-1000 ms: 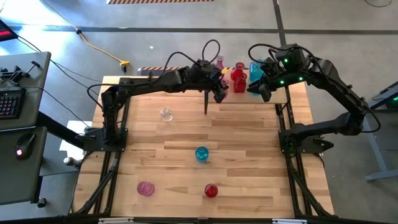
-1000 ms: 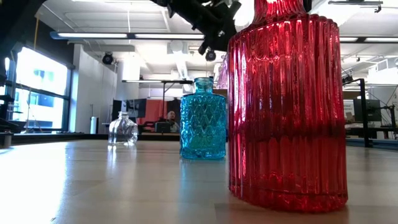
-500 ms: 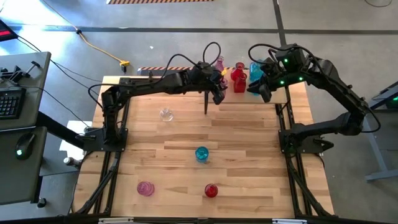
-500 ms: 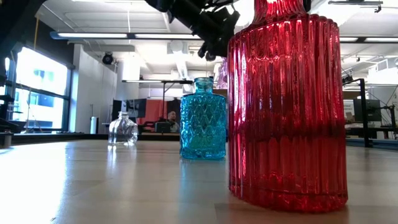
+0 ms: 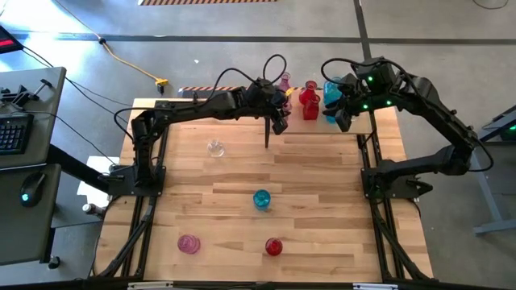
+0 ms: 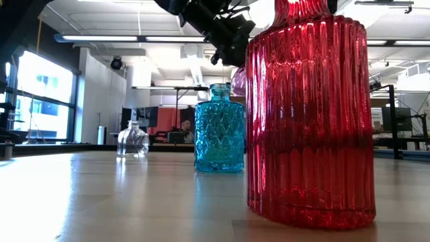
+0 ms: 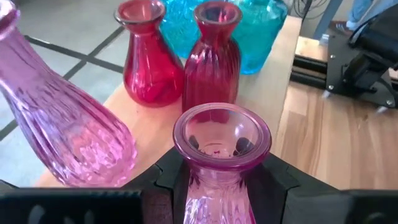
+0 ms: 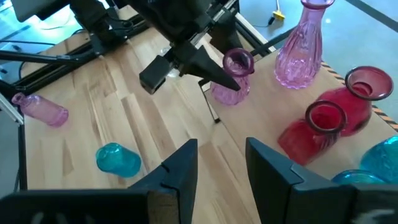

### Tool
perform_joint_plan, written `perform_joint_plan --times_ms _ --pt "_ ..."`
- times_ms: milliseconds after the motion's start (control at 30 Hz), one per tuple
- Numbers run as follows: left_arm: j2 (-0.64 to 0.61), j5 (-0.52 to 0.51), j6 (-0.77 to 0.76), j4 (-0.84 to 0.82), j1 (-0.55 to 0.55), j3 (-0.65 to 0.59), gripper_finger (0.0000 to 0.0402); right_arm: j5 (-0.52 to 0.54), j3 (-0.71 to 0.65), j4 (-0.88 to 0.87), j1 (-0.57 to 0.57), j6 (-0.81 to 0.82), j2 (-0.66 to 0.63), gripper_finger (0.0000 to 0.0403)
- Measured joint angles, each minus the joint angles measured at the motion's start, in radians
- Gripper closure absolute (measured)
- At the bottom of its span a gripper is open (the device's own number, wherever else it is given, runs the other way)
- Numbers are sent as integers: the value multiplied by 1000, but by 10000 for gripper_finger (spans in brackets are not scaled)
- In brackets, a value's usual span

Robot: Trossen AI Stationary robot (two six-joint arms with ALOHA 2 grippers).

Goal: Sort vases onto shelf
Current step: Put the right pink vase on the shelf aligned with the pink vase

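The left gripper (image 8: 214, 74) is clenched around the neck of a small pink vase (image 7: 221, 146), holding it upright above the far edge of the tabletop (image 5: 322, 193), beside the row of vases already standing there. Just past the held vase stand a tall pink vase (image 7: 65, 134), a round red vase (image 7: 148, 59) and a ribbed red vase (image 7: 214, 62), with turquoise vases (image 7: 255, 31) behind them, all crowded close together on the pale shelf (image 7: 267, 93). The right gripper (image 8: 221, 165) hangs nearby over the same far corner, its fingers spread apart and grasping nothing. Elsewhere on the tabletop, well apart from one another, are a clear glass vase (image 5: 215, 148), a turquoise bottle (image 5: 261, 199), a pink vase and a red ribbed vase (image 5: 274, 246). In the low view the red ribbed vase fills the foreground and blocks much of what lies behind it.
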Motion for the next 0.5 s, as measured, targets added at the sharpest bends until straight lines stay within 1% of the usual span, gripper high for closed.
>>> perform_joint_plan --times_ms 200,500 --pt "-19 21 0 -35 4 -1 289 0 0 2 0 2 0 288" --pt "-152 19 29 -69 36 -1 289 1 0 42 0 2 0 288"
